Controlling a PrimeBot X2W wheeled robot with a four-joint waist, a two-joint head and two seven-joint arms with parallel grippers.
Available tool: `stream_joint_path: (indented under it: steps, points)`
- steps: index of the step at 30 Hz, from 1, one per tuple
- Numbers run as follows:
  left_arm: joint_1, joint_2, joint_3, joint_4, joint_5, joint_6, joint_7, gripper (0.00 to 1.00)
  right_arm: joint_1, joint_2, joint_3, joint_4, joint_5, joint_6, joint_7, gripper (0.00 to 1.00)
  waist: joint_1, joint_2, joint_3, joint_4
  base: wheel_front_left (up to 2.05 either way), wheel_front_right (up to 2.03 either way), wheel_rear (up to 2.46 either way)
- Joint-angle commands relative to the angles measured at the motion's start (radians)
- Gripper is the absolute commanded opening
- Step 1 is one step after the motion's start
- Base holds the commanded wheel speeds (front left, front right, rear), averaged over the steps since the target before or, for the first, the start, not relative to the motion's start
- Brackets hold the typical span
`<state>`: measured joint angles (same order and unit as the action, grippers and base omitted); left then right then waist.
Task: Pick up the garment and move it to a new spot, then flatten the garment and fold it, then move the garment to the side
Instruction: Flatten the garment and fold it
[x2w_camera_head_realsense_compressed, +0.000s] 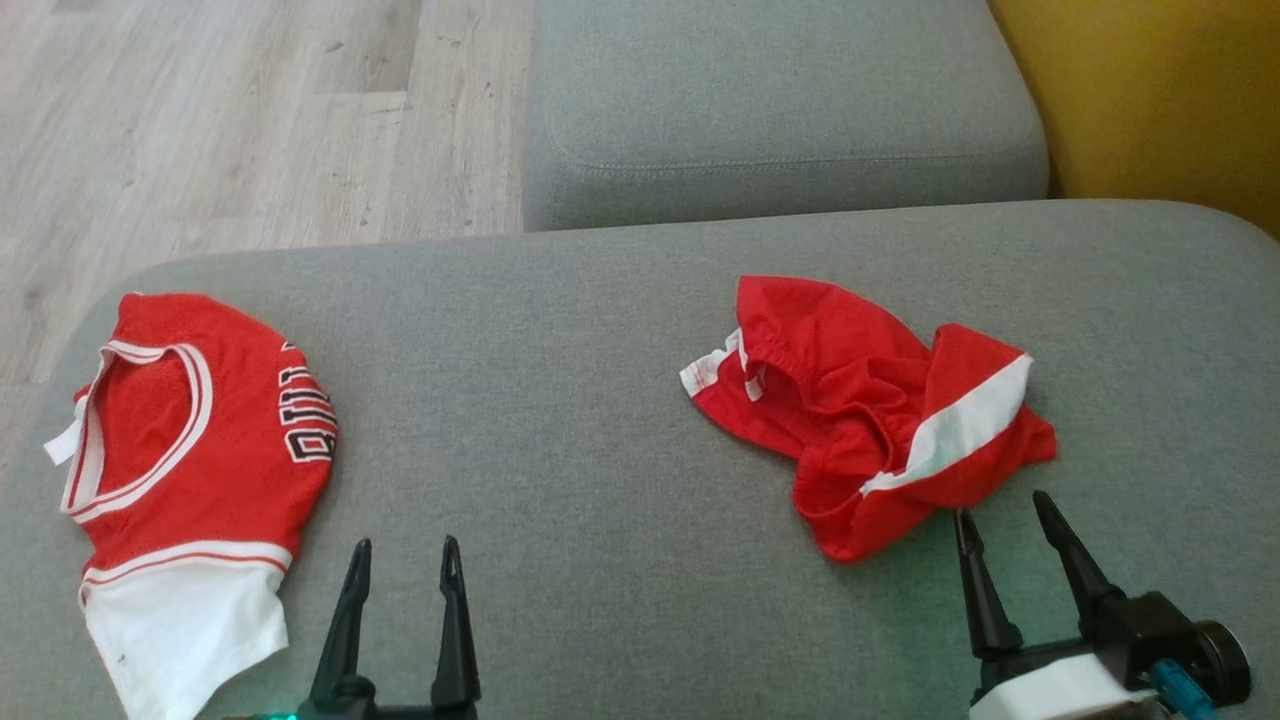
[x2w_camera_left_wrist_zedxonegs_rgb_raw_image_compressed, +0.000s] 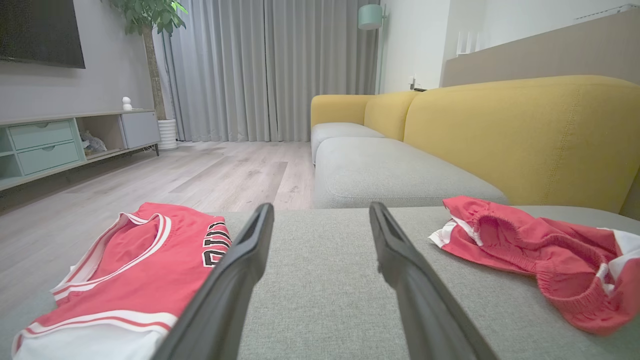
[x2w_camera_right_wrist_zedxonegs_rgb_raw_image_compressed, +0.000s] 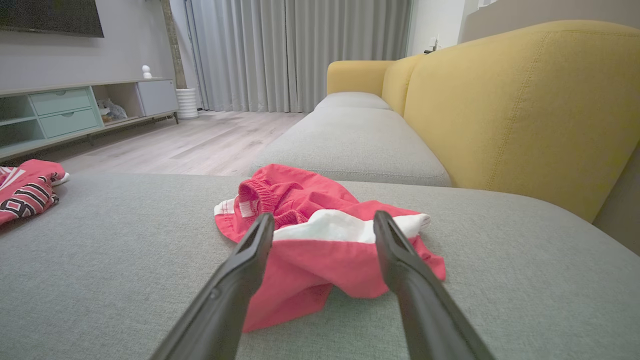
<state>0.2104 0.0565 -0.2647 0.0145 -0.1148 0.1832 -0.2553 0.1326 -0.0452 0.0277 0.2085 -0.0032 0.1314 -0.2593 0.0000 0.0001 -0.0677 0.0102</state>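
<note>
Item: shorts (x2w_camera_head_realsense_compressed: 860, 420), crumpled, on cushion (x2w_camera_head_realsense_compressed: 560, 400). R pincer (x2w_camera_head_realsense_compressed: 1001, 506): agape, empty, just short of shorts' near hem. L pincer (x2w_camera_head_realsense_compressed: 406, 543): agape, empty, well apart from shorts. Step: prob. pickup, not yet begun. Next: advance R, pinch hem, lift.

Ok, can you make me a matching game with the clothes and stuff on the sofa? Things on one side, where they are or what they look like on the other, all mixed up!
Things:
1. jersey
2. shorts
3. left tool
4. sofa backrest

Descriptions:
A. yellow
B. crumpled, on the right part of the grey cushion
C. lying fairly flat at the cushion's left end
D. open, pointing over bare grey fabric

Pairs: 1-C, 2-B, 3-D, 4-A
</note>
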Motion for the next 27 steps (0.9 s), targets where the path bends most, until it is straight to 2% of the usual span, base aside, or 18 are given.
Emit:
stream_joint_path:
  steps: [1, 8, 11, 15, 19, 24, 27]
  points:
    - [-0.037, -0.006, 0.022, -0.027, -0.003, -0.003, -0.006, 1.0, -0.031, -0.005, 0.023, -0.033, -0.002, -0.001, -0.002, 1.0, 0.0, -0.0001, 0.002, 0.001, 0.0, 0.0, 0.0]
    - [-0.043, -0.006, 0.004, 0.011, -0.026, -0.001, -0.006, 1.0, -0.039, -0.005, 0.029, -0.032, -0.002, -0.001, -0.002, 1.0, 0.0, -0.0001, 0.015, -0.003, 0.0, 0.0, 0.0]
    - [-0.072, -0.006, -0.033, 0.043, -0.01, -0.027, -0.006, 1.0, -0.047, -0.005, 0.038, -0.032, -0.003, -0.001, -0.002, 1.0, 0.0, -0.0001, 0.03, -0.015, 0.0, 0.0, 0.0]
    - [-0.147, -0.006, -0.114, 0.114, 0.002, -0.08, -0.006, 1.0, -0.06, -0.005, 0.051, -0.039, -0.008, -0.001, -0.002, 1.0, 0.0, -0.0001, 0.059, -0.04, 0.0, 0.0, 0.0]
    - [-0.272, -0.006, -0.219, 0.245, 0.014, -0.141, -0.006, 1.0, -0.076, -0.005, 0.069, -0.042, -0.017, -0.001, -0.002, 1.0, 0.0, -0.0001, 0.095, -0.081, 0.0, 0.0, 0.0]
    - [-0.468, -0.006, -0.357, 0.426, 0.026, -0.185, -0.006, 1.0, -0.115, -0.005, 0.081, -0.051, -0.022, -0.001, -0.002, 1.0, 0.0, -0.0001, 0.165, -0.149, 0.0, 0.0, 0.0]
    - [-0.567, -0.006, -0.442, 0.517, 0.013, -0.195, -0.005, 1.0, -0.132, -0.005, 0.085, -0.052, -0.022, -0.001, -0.002, 1.0, 0.0, -0.0001, 0.198, -0.19, 0.0, 0.0, 0.0]
